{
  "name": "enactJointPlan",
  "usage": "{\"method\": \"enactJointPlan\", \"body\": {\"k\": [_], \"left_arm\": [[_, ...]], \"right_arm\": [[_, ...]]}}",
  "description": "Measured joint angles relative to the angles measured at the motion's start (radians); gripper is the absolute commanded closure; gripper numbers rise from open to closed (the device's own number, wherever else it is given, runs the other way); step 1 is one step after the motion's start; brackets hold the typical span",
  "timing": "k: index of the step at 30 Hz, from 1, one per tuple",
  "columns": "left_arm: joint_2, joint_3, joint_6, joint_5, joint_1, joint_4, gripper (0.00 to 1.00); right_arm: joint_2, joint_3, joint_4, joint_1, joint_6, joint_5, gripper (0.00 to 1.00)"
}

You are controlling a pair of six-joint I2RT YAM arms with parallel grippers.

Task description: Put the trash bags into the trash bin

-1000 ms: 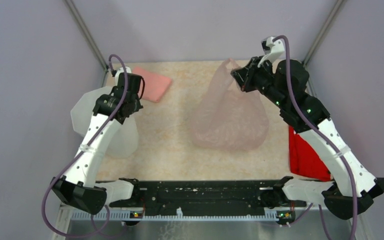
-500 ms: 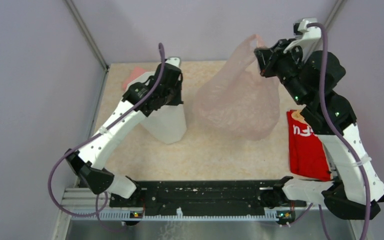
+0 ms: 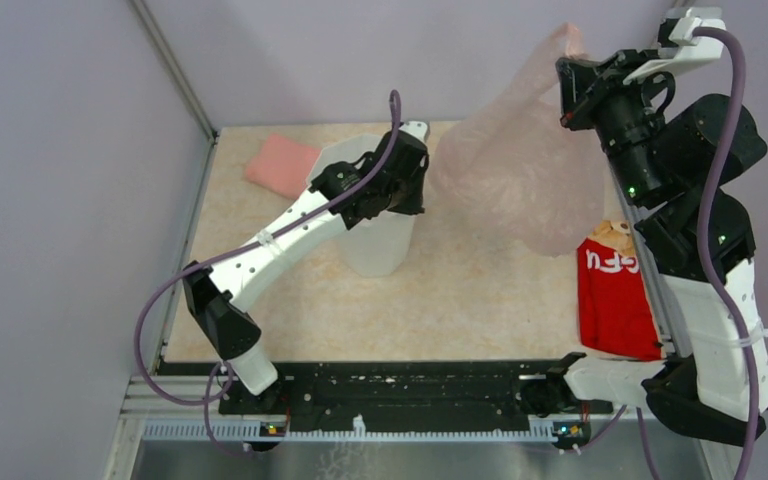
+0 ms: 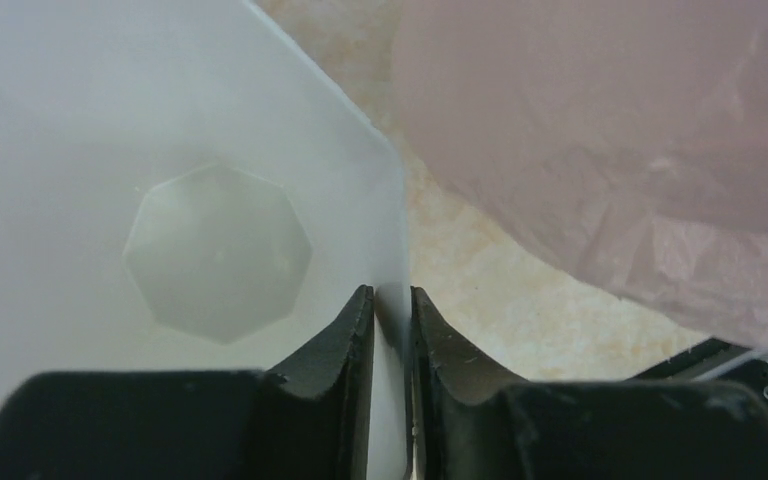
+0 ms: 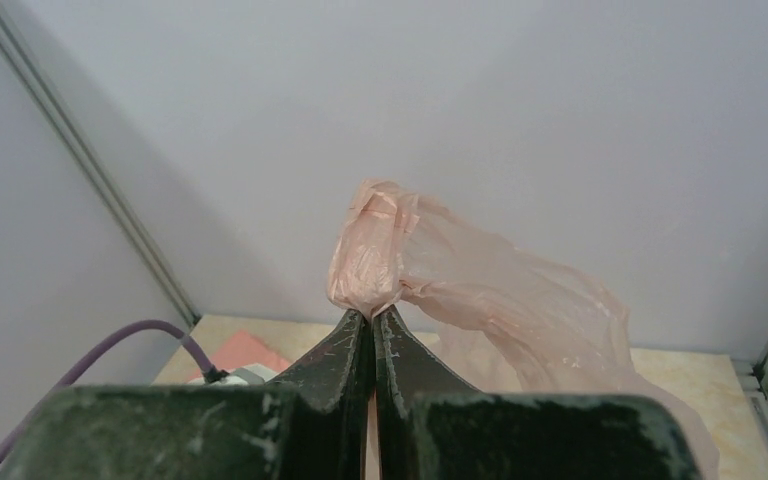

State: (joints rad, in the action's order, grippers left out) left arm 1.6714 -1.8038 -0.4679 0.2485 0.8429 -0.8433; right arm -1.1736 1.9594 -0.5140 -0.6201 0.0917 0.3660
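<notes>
The pale pink trash bag [image 3: 520,165] hangs in the air at the back right, its top pinched in my right gripper [image 3: 567,88], which is shut on it. From the right wrist, the bunched handle [image 5: 375,255] sticks up above the fingertips of my right gripper [image 5: 372,313]. The white trash bin [image 3: 370,235] stands upright on the table at centre, just left of the bag. My left gripper [image 3: 412,195] is opening around the bin's right wall. In the left wrist view the thin rim passes between the tips of my left gripper [image 4: 392,297], with the bin's faceted floor [image 4: 218,255] to the left and the bag [image 4: 620,150] to the right.
A folded salmon-pink cloth [image 3: 280,165] lies at the back left. A flat red packet [image 3: 615,300] with white lettering lies at the right edge beside the right arm. Grey walls close in the table on three sides.
My left gripper has dragged the bin from the left edge to the table's centre. My right gripper has lifted the bag higher and further right, off the table.
</notes>
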Motion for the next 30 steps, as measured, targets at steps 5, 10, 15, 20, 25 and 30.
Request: {"method": "enactJointPlan", "body": {"k": [5, 10, 15, 20, 25, 30], "left_arm": [[0.04, -0.037, -0.011, -0.051, 0.023, 0.028, 0.57], [0.048, -0.108, -0.003, -0.081, 0.031, 0.029, 0.41], [0.016, -0.134, 0.003, -0.104, 0.032, 0.05, 0.4], [-0.103, -0.083, 0.011, -0.102, 0.032, 0.064, 0.45], [-0.342, 0.036, 0.025, -0.017, 0.032, 0.08, 0.45], [-0.536, 0.071, 0.031, 0.215, 0.032, 0.089, 0.4]], "right_arm": [[-0.001, 0.006, 0.022, 0.0, -0.026, -0.016, 1.0], [-0.005, 0.026, 0.066, 0.0, -0.049, -0.071, 1.0], [-0.022, 0.061, 0.142, 0.0, -0.064, -0.145, 1.0], [-0.081, 0.128, 0.235, 0.0, -0.047, -0.255, 1.0], [-0.173, 0.196, 0.345, 0.0, 0.022, -0.391, 1.0], [-0.266, 0.206, 0.51, -0.014, 0.161, -0.527, 1.0]]}}
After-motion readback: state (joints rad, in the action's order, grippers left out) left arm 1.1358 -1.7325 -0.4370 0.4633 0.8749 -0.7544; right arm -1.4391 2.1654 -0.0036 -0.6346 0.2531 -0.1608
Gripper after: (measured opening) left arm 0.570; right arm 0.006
